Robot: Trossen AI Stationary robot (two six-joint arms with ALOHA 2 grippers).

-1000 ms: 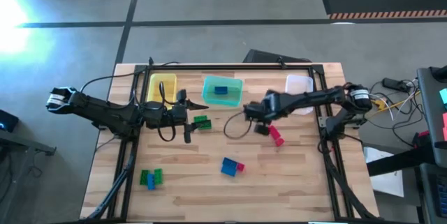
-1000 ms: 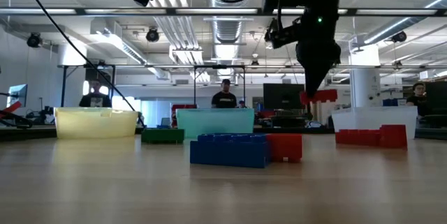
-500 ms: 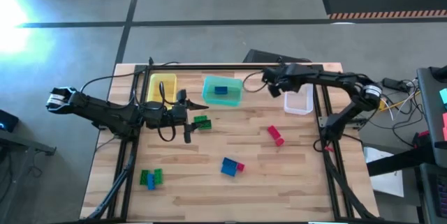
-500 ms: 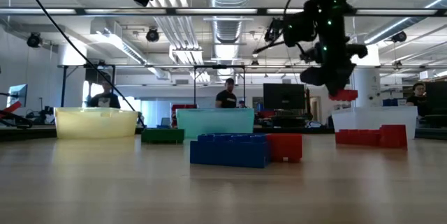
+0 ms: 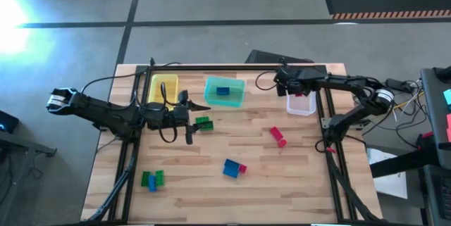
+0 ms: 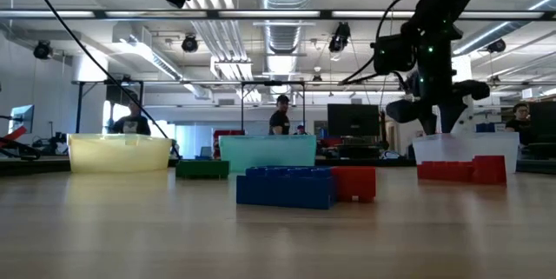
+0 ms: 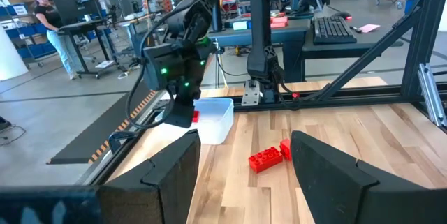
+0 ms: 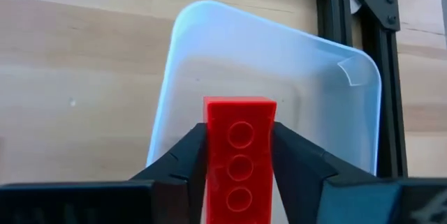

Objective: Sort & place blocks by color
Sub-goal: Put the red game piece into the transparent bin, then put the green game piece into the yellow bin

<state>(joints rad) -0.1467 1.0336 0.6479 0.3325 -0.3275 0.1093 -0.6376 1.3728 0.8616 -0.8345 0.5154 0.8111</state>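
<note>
My right gripper hangs over the clear bin at the far right, shut on a red block. My left gripper stands open and level left of centre, with a green block lying on the table beside its fingertips. Another red block lies right of centre on the table. A blue and a red block lie together near the middle. Green and blue blocks lie near the front left. One blue block sits inside the teal bin. My right gripper pinches the red block by its two long sides between its two fingers. The fingers slant down from above and lie along the block. The studded top faces the wrist camera. The block is lifted clear, above the clear bin's inside.
A yellow bin stands at the far left beside the teal one. A black frame rail runs along the far edge and rails run down both sides. Bare wood lies between the loose blocks. People stand in the room beyond the table.
My right gripper has carried the red block from above the table's middle toward the far right edge, to above the clear bin. It has rolled its wrist and sunk a little on the way. The block has stayed clear of the table.
</note>
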